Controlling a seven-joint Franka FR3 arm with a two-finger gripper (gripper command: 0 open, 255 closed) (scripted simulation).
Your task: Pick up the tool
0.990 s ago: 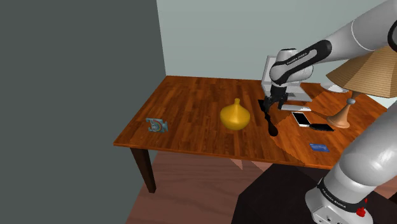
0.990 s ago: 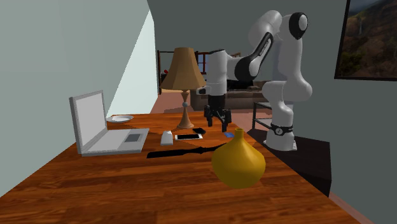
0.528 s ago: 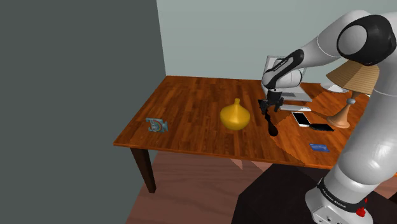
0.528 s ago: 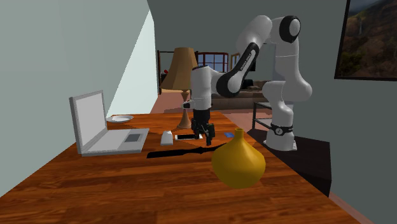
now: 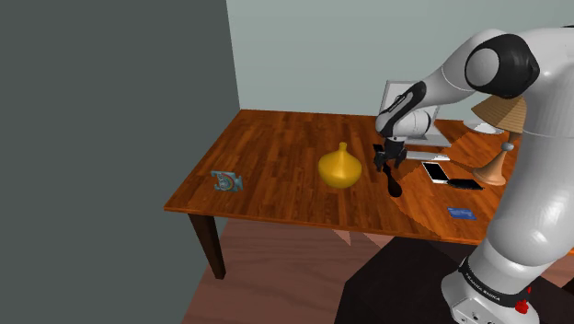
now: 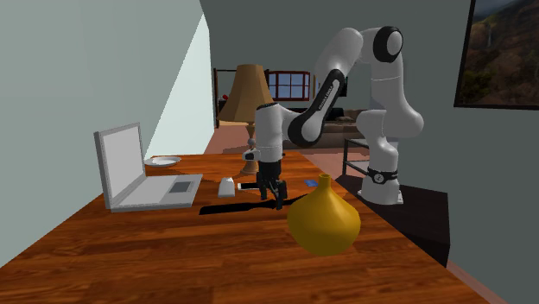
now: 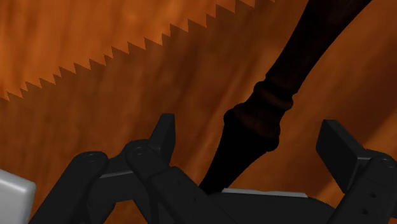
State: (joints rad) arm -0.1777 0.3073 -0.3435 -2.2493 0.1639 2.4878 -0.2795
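My gripper (image 7: 248,127) spread wide, low over table (image 5: 276,152). Dark tool (image 7: 275,100) lies flat btwn fingers, not pinched. Yellow vase (image 5: 338,168) near, toward the shoulder view's left.

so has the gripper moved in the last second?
Yes. In the shoulder view the gripper has shifted left and down, nearer the yellow vase, over the dark tool.
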